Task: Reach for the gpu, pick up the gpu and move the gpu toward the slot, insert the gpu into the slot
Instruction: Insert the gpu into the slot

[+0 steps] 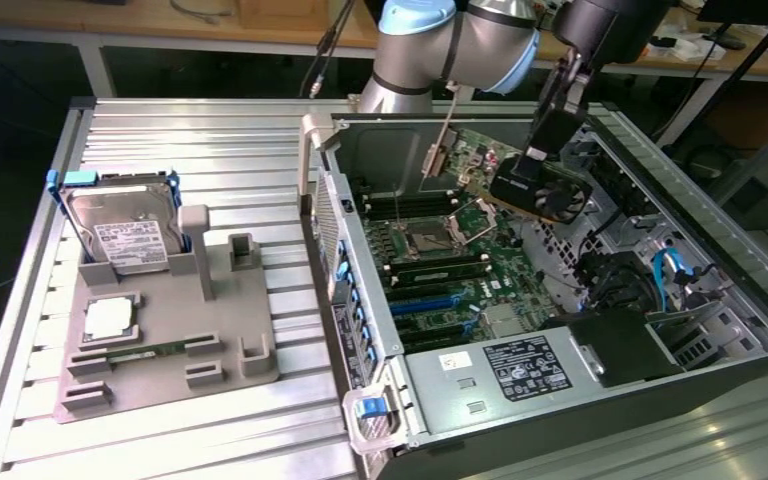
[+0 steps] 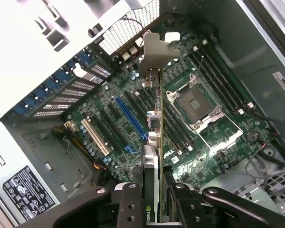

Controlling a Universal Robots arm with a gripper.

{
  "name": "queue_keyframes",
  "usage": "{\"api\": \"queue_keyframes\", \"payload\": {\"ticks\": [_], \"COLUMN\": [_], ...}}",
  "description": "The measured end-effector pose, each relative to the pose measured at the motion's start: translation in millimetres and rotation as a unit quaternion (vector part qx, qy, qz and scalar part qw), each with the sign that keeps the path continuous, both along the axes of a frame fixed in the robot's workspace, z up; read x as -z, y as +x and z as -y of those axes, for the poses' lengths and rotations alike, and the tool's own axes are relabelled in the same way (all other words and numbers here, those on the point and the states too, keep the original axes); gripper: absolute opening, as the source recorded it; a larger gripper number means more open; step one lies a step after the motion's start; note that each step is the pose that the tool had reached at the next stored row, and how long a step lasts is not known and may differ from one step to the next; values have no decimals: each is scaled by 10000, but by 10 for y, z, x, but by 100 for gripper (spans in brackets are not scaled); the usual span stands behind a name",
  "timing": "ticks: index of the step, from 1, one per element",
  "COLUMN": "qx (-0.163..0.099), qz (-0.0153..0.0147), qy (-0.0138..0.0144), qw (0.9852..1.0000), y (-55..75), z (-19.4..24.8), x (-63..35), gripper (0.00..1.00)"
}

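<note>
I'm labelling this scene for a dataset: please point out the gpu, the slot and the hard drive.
gpu [image 1: 547, 196]: exterior view, on its black cooler shroud.
slot [image 2: 131, 118]: wrist view, middle of the long blue socket.
hard drive [image 1: 131, 240]: exterior view, on its white label.

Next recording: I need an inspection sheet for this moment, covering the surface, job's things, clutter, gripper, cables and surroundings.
Surface: ribbed metal table bearing a grey fixture and an open PC case.
Job's things: gpu held over the motherboard, not in the slot; the blue slot is empty.
Clutter: hard drive upright in the fixture; chip and memory stick lying on it.
Grippers: gripper shut on the gpu, inside the case.
Cables: blue cable in the case; black cable beside the arm.
Surroundings: wooden bench behind the table.
</note>
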State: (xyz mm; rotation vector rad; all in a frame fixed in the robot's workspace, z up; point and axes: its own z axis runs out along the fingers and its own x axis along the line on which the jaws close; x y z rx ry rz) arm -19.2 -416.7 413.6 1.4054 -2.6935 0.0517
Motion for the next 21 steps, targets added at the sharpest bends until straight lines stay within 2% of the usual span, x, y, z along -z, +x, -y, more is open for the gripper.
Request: {"api": "queue_keyframes", "payload": {"ticks": [5, 9, 12, 14, 21], "qx": [-315, -660, -898, -1101, -1557], "qz": [0, 0, 9, 21, 38], "qy": [1, 0, 0, -1, -3], "qw": [9995, 9978, 9960, 9939, 9878], "y": [4, 4, 4, 4, 4], "z": [1, 1, 1, 1, 1], "x": [55, 92, 115, 137, 185], "gripper": [27, 27, 27, 27, 27]}}
